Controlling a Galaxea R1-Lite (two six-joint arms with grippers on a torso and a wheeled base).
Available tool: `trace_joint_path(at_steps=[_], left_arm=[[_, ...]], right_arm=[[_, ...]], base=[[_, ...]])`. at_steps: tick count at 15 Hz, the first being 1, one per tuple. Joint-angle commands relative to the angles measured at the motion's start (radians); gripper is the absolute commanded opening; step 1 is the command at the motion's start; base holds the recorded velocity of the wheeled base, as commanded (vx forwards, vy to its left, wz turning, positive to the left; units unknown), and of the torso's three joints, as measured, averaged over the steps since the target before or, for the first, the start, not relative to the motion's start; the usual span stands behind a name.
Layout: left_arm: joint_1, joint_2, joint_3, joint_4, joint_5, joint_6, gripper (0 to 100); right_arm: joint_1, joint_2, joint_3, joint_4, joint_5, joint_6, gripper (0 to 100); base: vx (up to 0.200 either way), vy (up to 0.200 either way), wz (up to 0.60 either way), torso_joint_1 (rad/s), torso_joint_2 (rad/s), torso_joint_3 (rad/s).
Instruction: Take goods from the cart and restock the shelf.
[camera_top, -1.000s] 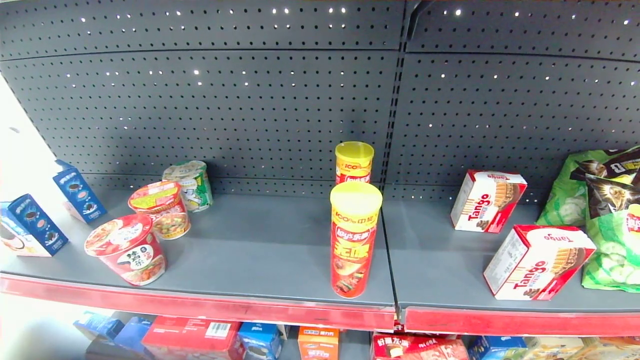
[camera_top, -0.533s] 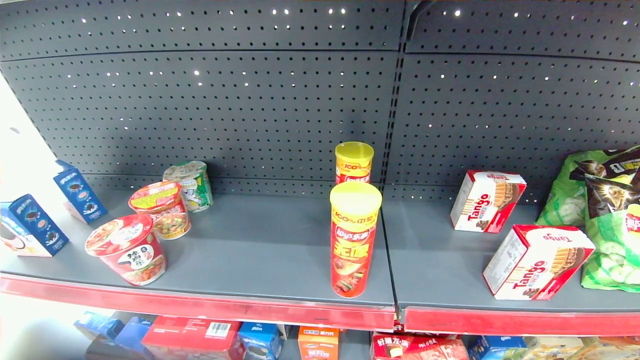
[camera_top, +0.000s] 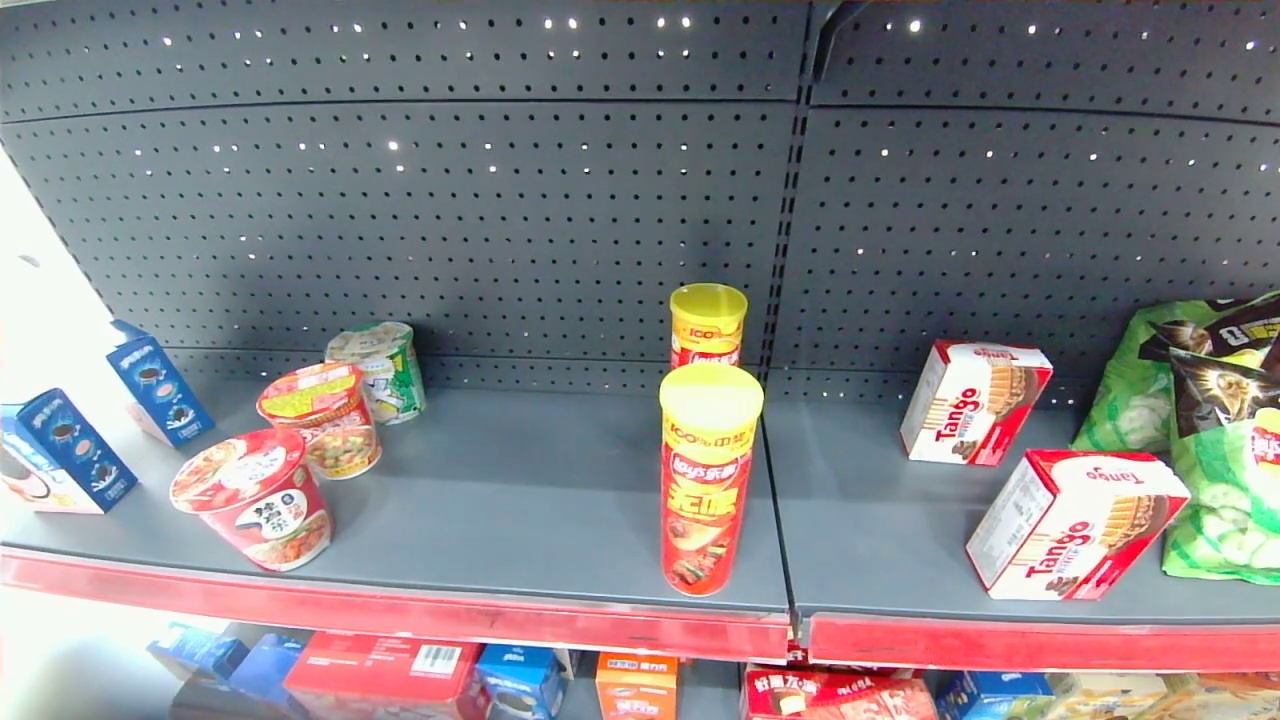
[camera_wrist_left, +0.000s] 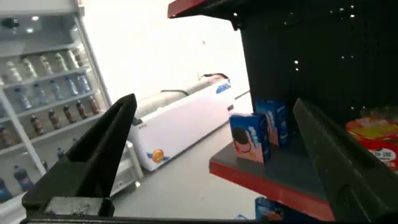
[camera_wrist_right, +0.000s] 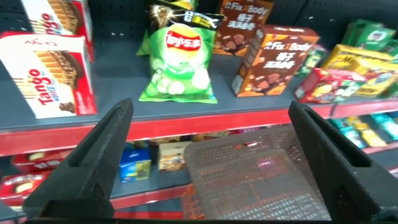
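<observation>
Nothing looks different from a second ago: every pack on the shelf (camera_top: 520, 500) sits in the same spot. Over by the blue cookie boxes (camera_wrist_left: 252, 134) at the shelf's end, the left claw (camera_wrist_left: 212, 104) is wide and has nothing in it. Facing the cart (camera_wrist_right: 236, 149), a grey mesh basket in front of the lower shelves, the right claw (camera_wrist_right: 210, 104) is wide too, with nothing in it. I think the step now is to fetch a new pack from the cart, but I cannot tell what lies inside it. Next, I guess, a claw must dip into the cart, close on one pack and lift it up to the shelf. Seen from the head, the big bare spot is near the middle, toward 7 o'clock. Close to the front edge at 6 o'clock stands a tall chip can (camera_top: 708, 480), with a second can (camera_top: 708, 325) behind it toward 12. Noodle cups (camera_top: 255, 498) sit at 9 o'clock. Wafer boxes (camera_top: 1075, 525) and green chip bags (camera_top: 1220, 480) fill 3 o'clock. A bump could tip the tall chip can.
</observation>
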Motion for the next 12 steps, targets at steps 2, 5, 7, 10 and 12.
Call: trace_joint_path(at_steps=[2, 5, 7, 10, 12], left_arm=[[0.098, -0.039, 0.02, -0.015, -0.002, -0.057, 100], [0.073, -0.093, 0.399, -0.109, -0.02, -0.279, 100], [0.072, -0.093, 0.444, 0.09, -0.184, -0.437, 100], [0.072, -0.093, 0.439, 0.236, -0.579, -0.549, 100], [0.07, -0.093, 0.439, 0.279, -0.692, -0.562, 100]], right_arm=[[0.014, 0.046, 0.0, 0.0, 0.003, 0.041, 100], [0.037, 0.061, -0.001, -0.015, 0.006, 0.066, 100], [0.034, 0.049, -0.004, -0.02, -0.005, 0.066, 100], [0.014, 0.018, -0.003, -0.018, -0.009, 0.066, 100], [-0.003, 0.017, 0.005, -0.017, -0.008, 0.066, 100]], base=[[0.0, 0.0, 0.0, 0.0, 0.0, 0.0], [0.0, 0.0, 0.0, 0.0, 0.0, 0.0], [0.0, 0.0, 0.0, 0.0, 0.0, 0.0], [0.0, 0.0, 0.0, 0.0, 0.0, 0.0], [0.0, 0.0, 0.0, 0.0, 0.0, 0.0]])
